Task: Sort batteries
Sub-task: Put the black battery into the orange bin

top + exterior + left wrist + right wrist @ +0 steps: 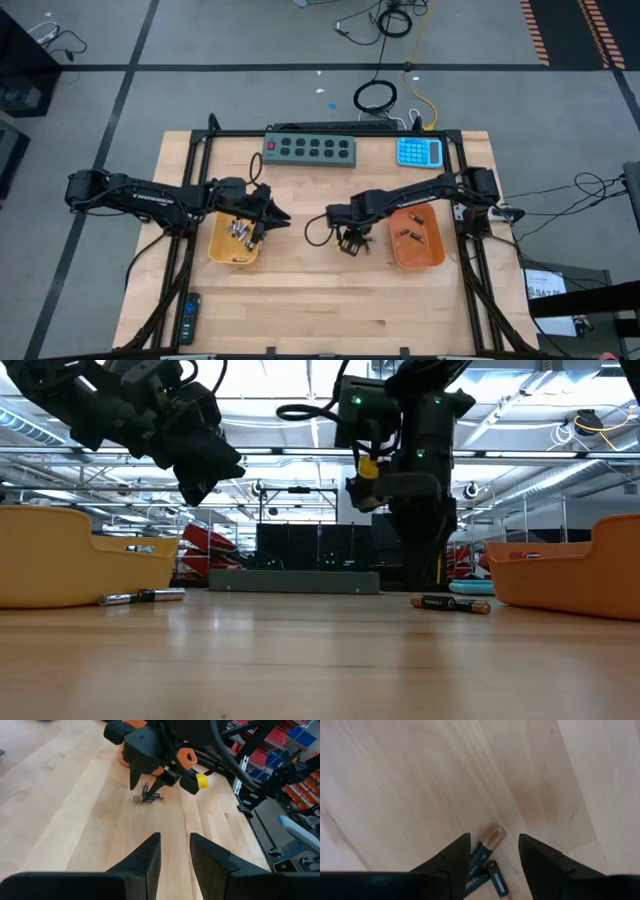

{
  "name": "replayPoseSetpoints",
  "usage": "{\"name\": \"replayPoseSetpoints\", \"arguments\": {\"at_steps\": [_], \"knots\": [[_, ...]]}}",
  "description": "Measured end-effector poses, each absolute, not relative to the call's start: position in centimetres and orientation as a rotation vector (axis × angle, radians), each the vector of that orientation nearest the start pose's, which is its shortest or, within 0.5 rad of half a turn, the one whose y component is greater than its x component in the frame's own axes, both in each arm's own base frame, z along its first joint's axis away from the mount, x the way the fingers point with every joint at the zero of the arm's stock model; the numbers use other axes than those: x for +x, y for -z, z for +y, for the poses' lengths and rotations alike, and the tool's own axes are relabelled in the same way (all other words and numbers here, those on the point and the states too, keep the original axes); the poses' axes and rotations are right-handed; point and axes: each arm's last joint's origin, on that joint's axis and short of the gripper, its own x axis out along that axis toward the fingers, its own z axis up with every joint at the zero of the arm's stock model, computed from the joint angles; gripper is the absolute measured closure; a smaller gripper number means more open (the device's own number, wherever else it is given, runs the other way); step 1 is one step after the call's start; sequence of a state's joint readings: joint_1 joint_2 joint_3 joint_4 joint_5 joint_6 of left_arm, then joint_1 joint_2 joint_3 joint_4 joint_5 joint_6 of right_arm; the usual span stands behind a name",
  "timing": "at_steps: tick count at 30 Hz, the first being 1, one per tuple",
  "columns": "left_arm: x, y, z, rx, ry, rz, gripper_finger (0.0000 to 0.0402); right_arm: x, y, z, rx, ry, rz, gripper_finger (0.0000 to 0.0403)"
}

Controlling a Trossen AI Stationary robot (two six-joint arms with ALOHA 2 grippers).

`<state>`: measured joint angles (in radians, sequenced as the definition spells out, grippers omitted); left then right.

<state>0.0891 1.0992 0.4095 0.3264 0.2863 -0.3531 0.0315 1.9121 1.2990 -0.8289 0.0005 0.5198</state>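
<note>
A robotics lab or workshop: a wooden counter [320,290] in a black frame, grey taped floor [200,40] strewn with cables [385,20], and racks of red bins [215,545] under strip lights.

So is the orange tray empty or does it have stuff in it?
Not empty. From above, the orange tray holds a few small dark batteries. I can count three.

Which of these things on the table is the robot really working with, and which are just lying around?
Part of the job:
- batteries on the table, under the open right gripper
- yellow tray with batteries, left gripper beside it
- orange tray with batteries

Just lying about:
- blue calculator
- black remote
- grey power strip
</note>
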Motion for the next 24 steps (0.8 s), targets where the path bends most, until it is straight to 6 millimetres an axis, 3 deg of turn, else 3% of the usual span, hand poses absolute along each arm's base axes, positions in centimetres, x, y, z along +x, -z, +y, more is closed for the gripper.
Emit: {"name": "replayPoseSetpoints", "arguments": {"at_steps": [9,12,17,24], "knots": [[21.7,-19.6,1.3,-0.404,0.081,0.374,0.0288,34.5,-14.2,1.1,0.408,0.349,1.413,0.0254],[21.7,-19.6,1.3,-0.402,0.073,0.372,0.0288,34.3,-14.0,1.1,0.387,0.341,1.415,0.0289],[21.7,-19.6,1.3,-0.378,0.078,0.37,0.0288,34.3,-14.0,1.0,0.336,0.327,1.418,0.0381],[21.7,-19.6,1.3,-0.377,0.078,0.37,0.0288,34.4,-14.2,0.9,0.282,0.307,1.418,0.0384]]}}
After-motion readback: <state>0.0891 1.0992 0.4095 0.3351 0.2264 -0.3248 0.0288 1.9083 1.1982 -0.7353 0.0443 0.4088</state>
